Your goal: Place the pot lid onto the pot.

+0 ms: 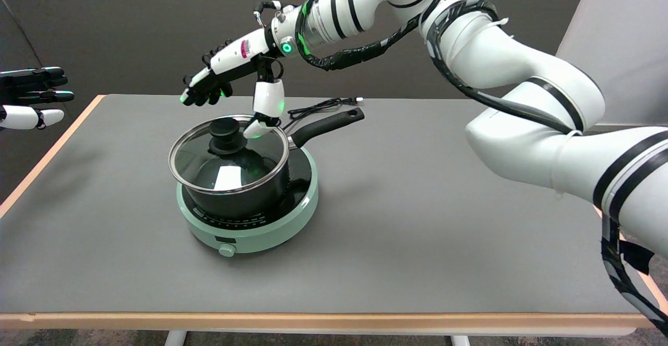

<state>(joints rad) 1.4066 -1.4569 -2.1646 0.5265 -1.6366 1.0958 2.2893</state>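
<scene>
Head view: pot lid (pixel 228 154) hides pot (pixel 245 194) interior; robot hand (pixel 235 87) above.

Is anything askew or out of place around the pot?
No. The glass lid lies flat on the pot and looks seated. The pot stands on the green cooker; nothing is spilled.

My right hand (pixel 229 82) above glass pot lid (pixel 228 154); black pot handle (pixel 326 125), black cord (pixel 318 107) crowd right; grey tabletop (pixel 443 205) open elsewhere.
</scene>
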